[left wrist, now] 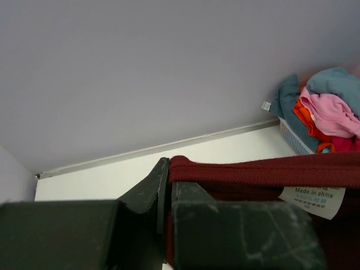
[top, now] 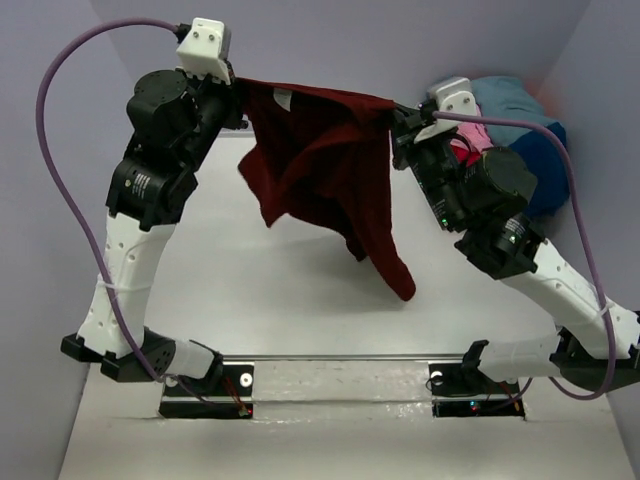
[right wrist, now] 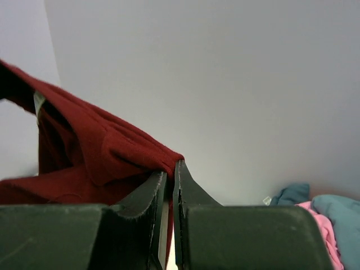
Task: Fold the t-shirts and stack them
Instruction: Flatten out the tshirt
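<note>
Your left gripper (top: 240, 100) was clamped shut on one top corner of the maroon t-shirt (top: 320, 160); your right gripper (top: 398, 120) pinched the other. The shirt hung stretched between them over the table (top: 250, 290), label showing. The remaining t-shirts (top: 520, 125) lay heaped at far right.
</note>
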### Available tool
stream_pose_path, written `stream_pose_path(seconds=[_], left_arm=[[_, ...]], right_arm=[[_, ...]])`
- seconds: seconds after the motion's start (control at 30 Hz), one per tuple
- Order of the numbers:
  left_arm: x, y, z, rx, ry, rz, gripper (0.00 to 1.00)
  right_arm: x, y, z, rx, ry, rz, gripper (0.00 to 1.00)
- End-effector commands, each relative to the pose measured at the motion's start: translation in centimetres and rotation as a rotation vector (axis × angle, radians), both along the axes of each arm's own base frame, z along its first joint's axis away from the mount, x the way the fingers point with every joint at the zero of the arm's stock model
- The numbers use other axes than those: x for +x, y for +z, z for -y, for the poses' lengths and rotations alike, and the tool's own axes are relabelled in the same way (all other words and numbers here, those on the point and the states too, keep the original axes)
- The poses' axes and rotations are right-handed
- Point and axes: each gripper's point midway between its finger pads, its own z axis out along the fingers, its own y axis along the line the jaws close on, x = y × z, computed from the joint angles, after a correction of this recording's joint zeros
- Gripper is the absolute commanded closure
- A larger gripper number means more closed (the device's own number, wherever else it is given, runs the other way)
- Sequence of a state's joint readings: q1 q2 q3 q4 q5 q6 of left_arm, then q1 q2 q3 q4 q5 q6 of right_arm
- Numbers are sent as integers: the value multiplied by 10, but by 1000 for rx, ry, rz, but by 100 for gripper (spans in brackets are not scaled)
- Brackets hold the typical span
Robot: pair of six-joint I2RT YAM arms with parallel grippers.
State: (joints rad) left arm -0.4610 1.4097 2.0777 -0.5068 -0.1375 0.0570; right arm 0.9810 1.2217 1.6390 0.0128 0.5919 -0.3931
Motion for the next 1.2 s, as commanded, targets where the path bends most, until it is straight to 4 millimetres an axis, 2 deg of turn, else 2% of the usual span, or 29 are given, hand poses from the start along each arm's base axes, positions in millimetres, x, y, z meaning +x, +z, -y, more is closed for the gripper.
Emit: stream_pose_path(seconds=[0.0, 0.03, 0.07, 0.1, 0.13, 0.17, 0.23, 0.27, 0.3, 0.33, 0.37, 0.4, 0.43, 0.47, 0.5, 0.53, 0.6, 0.67, 0.73, 0.77, 0.8, 0.83, 0.87, 0.9, 0.97, 1.03, 1.07, 1.13, 1.17], left_arm=[[-61, 65, -44, -12, 20, 242, 94], [-64, 55, -32, 25, -52, 252, 94], [-71, 58, -35, 24, -50, 278, 94], [-94, 71, -28, 24, -135, 345, 94], [-95, 65, -25, 31, -155, 341, 94], [-104, 68, -25, 25, -175, 356, 94], [-106, 64, -24, 29, -183, 359, 94], [-100, 58, -27, 22, -153, 351, 94], [-94, 52, -30, 25, -127, 332, 94], [-87, 47, -34, 27, -93, 311, 94], [-79, 44, -46, 21, -11, 285, 94], [-66, 32, -46, 33, 14, 234, 94], [-61, 30, -49, 30, 38, 216, 94], [-61, 36, -52, 16, 59, 220, 94], [-52, 31, -55, -5, 96, 182, 94], [-58, 44, -58, -27, 100, 201, 94], [-59, 45, -58, -38, 101, 182, 94], [-71, 56, -63, -54, 99, 211, 94], [-78, 62, -67, -73, 108, 219, 94], [-87, 74, -70, -88, 102, 240, 94], [-88, 71, -70, -99, 98, 218, 94], [-94, 77, -72, -117, 98, 224, 94], [-95, 74, -70, -134, 91, 204, 94], [-96, 72, -69, -137, 82, 194, 94], [-99, 67, -69, -141, 77, 179, 94], [-117, 75, -73, -197, 58, 204, 94], [-123, 77, -77, -211, 65, 217, 94], [-141, 92, -86, -226, 72, 271, 94], [-150, 103, -92, -238, 80, 300, 94]], right_arm=[[-24, 56, 43, 109, 1, 54, 93], [-23, 48, 37, 62, 16, 27, 93], [-21, 52, 35, 68, 16, 29, 93], [-16, 40, 31, 28, 4, -15, 93], [-4, 29, 30, 18, -62, -62, 93], [3, 14, 30, -8, -106, -107, 93], [16, -13, 41, 6, -230, -189, 93], [23, -36, 42, -21, -262, -239, 93], [25, -48, 41, 29, -259, -285, 93], [29, -64, 41, 0, -258, -334, 93], [30, -68, 42, 11, -255, -352, 93], [32, -71, 40, 17, -242, -367, 93], [30, -71, 38, 15, -222, -367, 93], [28, -66, 40, 29, -219, -361, 93], [26, -54, 47, 64, -219, -343, 93], [22, -45, 48, 85, -201, -331, 93], [14, -26, 52, 130, -155, -280, 93], [12, -15, 55, 146, -157, -236, 93], [17, -23, 55, 99, -186, -245, 93], [19, -24, 58, 96, -214, -257, 93], [20, -36, 58, 42, -229, -297, 93], [22, -27, 50, 92, -203, -323, 93], [19, -46, 48, 22, -199, -399, 93], [17, -47, 43, 39, -171, -428, 93], [5, -45, 33, 65, -69, -467, 93], [-7, -40, 28, 88, 16, -457, 93], [-23, -20, 33, 147, 92, -409, 93], [-36, -7, 32, 163, 168, -365, 93], [-49, 11, 32, 191, 240, -315, 93]])
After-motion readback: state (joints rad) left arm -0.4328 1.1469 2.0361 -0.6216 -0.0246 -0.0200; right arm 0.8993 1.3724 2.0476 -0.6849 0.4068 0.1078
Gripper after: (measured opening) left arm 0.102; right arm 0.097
